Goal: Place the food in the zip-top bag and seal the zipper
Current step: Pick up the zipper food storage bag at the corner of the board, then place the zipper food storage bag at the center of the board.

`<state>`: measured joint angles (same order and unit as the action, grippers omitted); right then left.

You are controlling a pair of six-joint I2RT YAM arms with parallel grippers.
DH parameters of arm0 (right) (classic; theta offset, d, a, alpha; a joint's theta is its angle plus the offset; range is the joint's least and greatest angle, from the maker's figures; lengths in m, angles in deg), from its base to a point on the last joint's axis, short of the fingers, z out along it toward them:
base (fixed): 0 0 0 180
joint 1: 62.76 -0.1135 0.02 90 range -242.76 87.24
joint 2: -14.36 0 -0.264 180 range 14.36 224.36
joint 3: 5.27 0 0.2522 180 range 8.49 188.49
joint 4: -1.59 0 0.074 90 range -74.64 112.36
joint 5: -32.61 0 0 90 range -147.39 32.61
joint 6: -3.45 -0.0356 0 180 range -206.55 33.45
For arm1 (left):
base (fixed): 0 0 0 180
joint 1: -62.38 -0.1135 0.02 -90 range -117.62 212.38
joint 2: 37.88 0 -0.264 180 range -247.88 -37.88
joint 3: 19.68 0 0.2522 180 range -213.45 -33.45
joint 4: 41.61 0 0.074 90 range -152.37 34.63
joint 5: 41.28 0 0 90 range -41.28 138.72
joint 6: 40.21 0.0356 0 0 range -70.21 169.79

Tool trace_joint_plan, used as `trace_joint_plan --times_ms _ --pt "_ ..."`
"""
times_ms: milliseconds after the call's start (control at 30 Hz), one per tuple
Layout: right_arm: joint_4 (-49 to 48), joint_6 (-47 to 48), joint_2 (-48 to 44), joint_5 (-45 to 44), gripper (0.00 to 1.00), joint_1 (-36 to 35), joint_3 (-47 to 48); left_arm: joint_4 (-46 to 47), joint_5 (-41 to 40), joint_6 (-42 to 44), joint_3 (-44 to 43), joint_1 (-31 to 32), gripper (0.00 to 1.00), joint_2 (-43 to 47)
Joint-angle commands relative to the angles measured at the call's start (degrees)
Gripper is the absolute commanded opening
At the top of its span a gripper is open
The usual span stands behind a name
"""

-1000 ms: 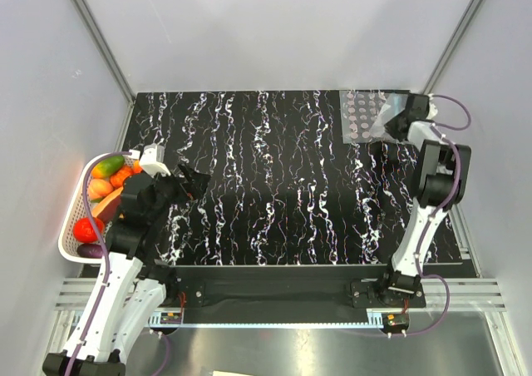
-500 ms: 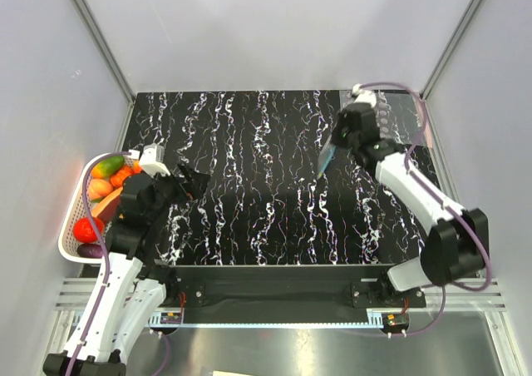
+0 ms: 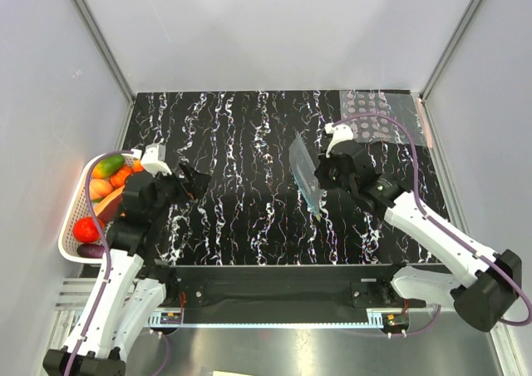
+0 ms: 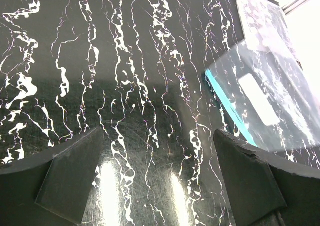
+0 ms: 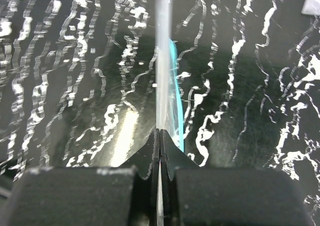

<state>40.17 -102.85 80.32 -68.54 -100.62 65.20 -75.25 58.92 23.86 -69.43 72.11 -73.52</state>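
My right gripper (image 3: 322, 175) is shut on the clear zip-top bag (image 3: 304, 173) and holds it above the table's middle. Its light blue zipper strip (image 3: 313, 205) runs along the bag's lower edge. In the right wrist view the bag (image 5: 164, 61) stands edge-on between the closed fingers, and the strip (image 5: 176, 86) curves beside it. The bag (image 4: 265, 106) and strip (image 4: 230, 108) also show in the left wrist view. My left gripper (image 3: 193, 185) is open and empty near the white basket (image 3: 73, 218). The basket holds the green-and-orange (image 3: 106, 166), orange (image 3: 122, 176) and peach-pink (image 3: 99, 189) toy fruits.
A red tomato (image 3: 85, 230) and a purple eggplant (image 3: 90, 249) also lie in the basket. A larger clear sheet printed with grey dots (image 3: 382, 126) lies at the table's back right corner. The black marbled table (image 3: 249, 143) lies below both arms.
My right arm has swung from the back right corner toward the table's middle, carrying the clear bag off the dotted sheet. My left arm has barely moved.
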Motion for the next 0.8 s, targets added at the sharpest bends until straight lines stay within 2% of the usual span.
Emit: trace_joint_plan --times_ms 0,100,333,433,533,567,667,767 --pt "1.37 0.56 -0.48 2.80 0.00 -1.94 1.38 2.04 1.05 0.53 -2.60 -0.33 0.99 -0.31" --pt "1.64 0.65 3.56 3.86 0.00 -5.98 2.44 1.78 0.97 0.62 -2.68 -0.33 0.99 -0.66" --pt "-6.44 2.14 10.67 5.61 0.01 -18.55 3.93 1.69 0.96 0.80 -2.68 -0.42 0.99 -1.27" --pt "-3.91 4.25 17.52 5.62 0.39 -22.77 9.89 1.42 1.05 0.89 -2.86 -0.33 0.99 -1.80" --pt "-6.08 3.99 17.55 8.86 0.44 -23.22 9.74 1.33 1.23 0.97 -2.95 -0.42 0.99 -2.07" --pt "-7.23 3.29 15.45 9.39 0.50 -23.22 8.08 1.16 1.23 1.06 -2.95 -0.42 0.99 -2.07" --pt "-9.53 1.28 11.31 8.70 0.57 -23.22 5.78 1.16 1.49 1.06 -2.86 -0.42 0.99 -2.33" --pt "-4.36 -2.58 10.07 2.91 0.52 -22.35 7.10 1.16 2.28 1.06 -2.95 -0.42 0.99 -3.03"
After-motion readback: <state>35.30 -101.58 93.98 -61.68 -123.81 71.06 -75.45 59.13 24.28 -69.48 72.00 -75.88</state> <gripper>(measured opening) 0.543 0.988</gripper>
